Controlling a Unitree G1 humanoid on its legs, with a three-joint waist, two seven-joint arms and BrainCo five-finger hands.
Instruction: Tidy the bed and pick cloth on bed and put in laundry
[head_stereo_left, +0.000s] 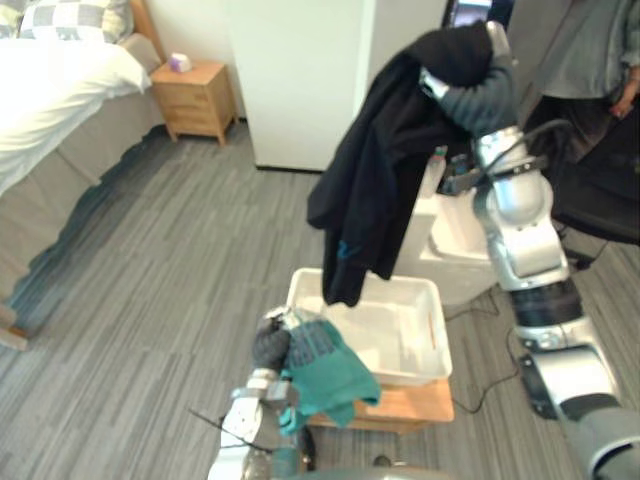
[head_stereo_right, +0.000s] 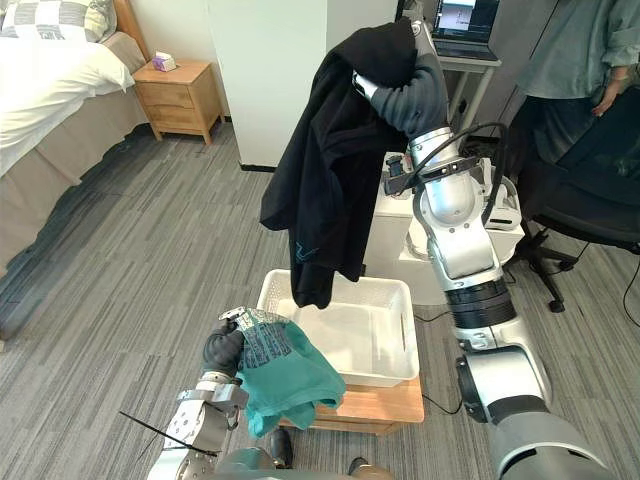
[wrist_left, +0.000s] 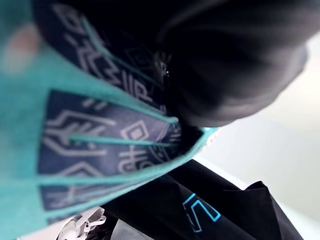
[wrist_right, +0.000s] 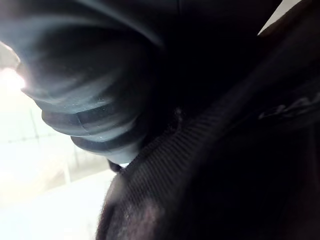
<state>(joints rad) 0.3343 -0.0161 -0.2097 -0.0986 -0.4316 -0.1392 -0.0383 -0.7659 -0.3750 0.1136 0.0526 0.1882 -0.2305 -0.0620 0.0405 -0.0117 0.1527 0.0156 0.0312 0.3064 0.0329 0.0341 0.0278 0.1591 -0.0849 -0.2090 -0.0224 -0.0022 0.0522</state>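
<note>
A black garment (head_stereo_left: 380, 170) hangs from my raised right hand (head_stereo_left: 475, 95), its lower end dangling just above the back left of a white laundry basket (head_stereo_left: 420, 290). The cloth drapes over the hand, whose fingers look closed into it; the right wrist view has the same black garment (wrist_right: 225, 175) pressed against the hand. My left hand (head_stereo_left: 270, 347) is low at the basket's front left corner, shut on a teal patterned cloth (head_stereo_left: 330, 375) that hangs over the basket's rim. That teal cloth (wrist_left: 75, 150) lies close across the left wrist view.
The basket rests on a low wooden stand (head_stereo_left: 410, 405). The bed (head_stereo_left: 50, 90) with white bedding is far left, a wooden nightstand (head_stereo_left: 195, 98) beyond it. A white unit (head_stereo_left: 450, 240) stands behind the basket. A person (head_stereo_left: 600, 50) and an office chair (head_stereo_left: 600, 200) are at the right.
</note>
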